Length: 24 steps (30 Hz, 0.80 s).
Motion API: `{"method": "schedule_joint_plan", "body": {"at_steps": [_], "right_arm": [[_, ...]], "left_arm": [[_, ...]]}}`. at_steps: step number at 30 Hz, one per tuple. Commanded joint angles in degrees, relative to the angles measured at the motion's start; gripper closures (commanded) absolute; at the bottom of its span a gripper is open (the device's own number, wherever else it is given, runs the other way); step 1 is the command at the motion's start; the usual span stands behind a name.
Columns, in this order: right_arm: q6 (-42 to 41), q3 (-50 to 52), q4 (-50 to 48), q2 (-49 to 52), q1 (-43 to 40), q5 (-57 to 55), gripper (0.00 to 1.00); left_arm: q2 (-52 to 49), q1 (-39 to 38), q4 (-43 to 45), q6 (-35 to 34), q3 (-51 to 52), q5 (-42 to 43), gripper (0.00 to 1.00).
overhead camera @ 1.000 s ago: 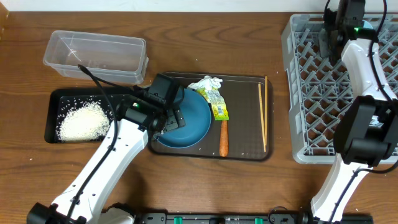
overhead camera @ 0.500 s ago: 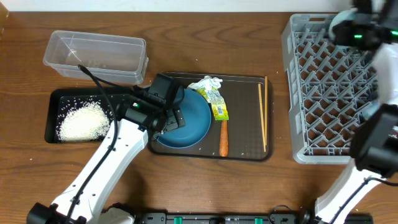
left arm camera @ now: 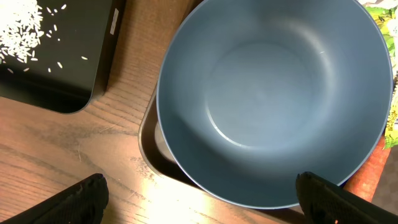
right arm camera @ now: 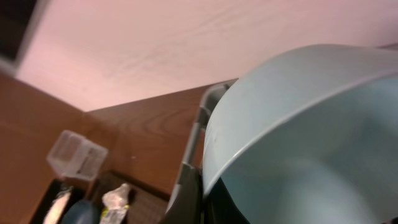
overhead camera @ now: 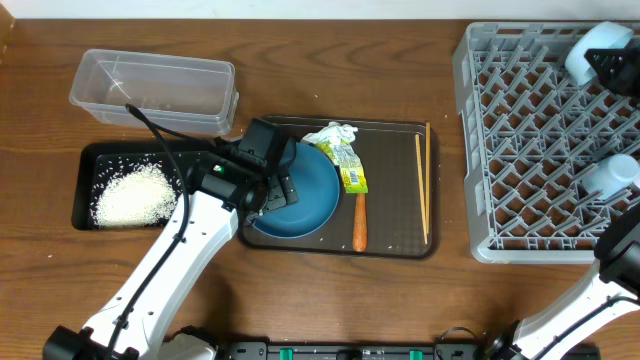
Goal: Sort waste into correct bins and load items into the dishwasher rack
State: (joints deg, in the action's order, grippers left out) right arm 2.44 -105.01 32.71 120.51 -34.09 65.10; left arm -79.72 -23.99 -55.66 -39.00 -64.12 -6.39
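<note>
Left gripper [left arm camera: 208, 202]: jaws fully open, directly above the dark blue dish [left arm camera: 273, 99]. Right gripper [overhead camera: 607, 62]: closed on the light blue bowl [right arm camera: 298, 124], far right of the dish

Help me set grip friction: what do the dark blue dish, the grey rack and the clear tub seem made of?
Dark blue dish: likely glazed ceramic or melamine, satin finish; smooth with soft, dull highlights, so which one stays open. Grey rack: moulded plastic, matte; thin uniform lattice ribs. Clear tub: rigid transparent plastic, glossy; the table shows through its walls.
</note>
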Motion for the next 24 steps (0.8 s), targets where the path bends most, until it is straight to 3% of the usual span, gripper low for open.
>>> {"method": "schedule_joint_plan", "body": {"at_steps": [1,10,24], "right_arm": [[2.60,1.88,-1.27,0.24,0.04,10.38,0.99],[1.20,5.44,-6.84,3.45,-0.09,11.43,0.99],[1.25,5.49,-7.23,4.83,-2.01,9.79,0.99]], "left_arm": [[0.00,0.24,-0.26,-0.11,-0.81,-0.50,0.01],[0.00,0.24,-0.26,-0.11,-0.81,-0.52,0.01],[0.00,0.24,-0.26,-0.11,-0.83,-0.52,0.01]]}}
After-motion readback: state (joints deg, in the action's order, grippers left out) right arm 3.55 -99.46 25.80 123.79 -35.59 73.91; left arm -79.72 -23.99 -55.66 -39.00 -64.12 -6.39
